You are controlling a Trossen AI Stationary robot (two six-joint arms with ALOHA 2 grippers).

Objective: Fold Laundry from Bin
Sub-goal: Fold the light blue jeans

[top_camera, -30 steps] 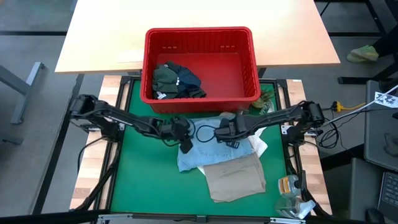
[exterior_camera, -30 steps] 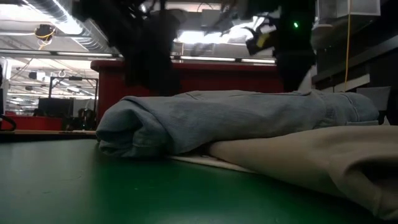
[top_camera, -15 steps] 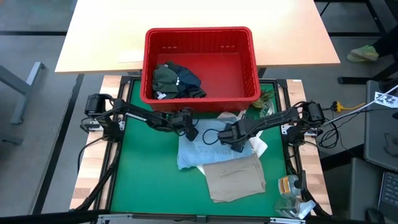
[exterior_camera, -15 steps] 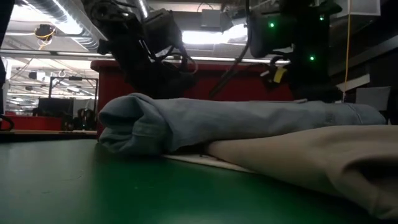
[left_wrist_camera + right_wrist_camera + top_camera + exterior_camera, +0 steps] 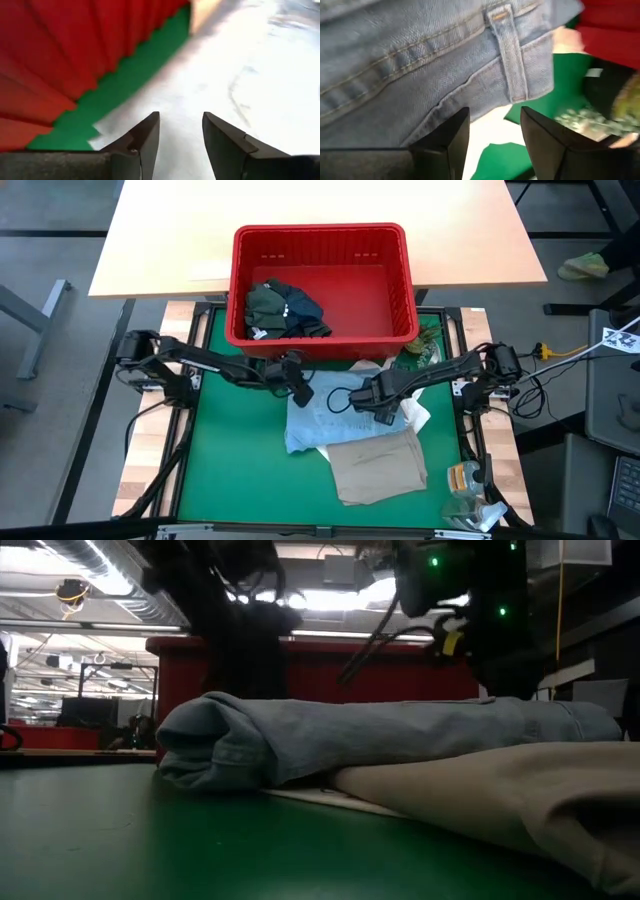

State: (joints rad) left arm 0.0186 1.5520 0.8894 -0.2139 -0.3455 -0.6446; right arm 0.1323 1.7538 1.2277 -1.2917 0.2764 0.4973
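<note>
The red bin stands at the mat's far edge with dark olive and navy laundry bunched in its left half. In front of it a light blue denim garment lies rolled on the green mat, its near part under a folded beige garment. My left gripper hovers open over the denim's far left corner, beside the bin's wall. My right gripper hovers open over the denim's waistband and belt loop at the garment's right edge.
A white bag lies under the denim's right side. A wooden table stretches beyond the bin. A black cable loops between the grippers. Small clutter sits off the mat's near right corner.
My left gripper has gone from the denim's left edge toward the bin and stays open. My right gripper has sunk a little toward the denim's right edge, also open. The garments lie as before.
</note>
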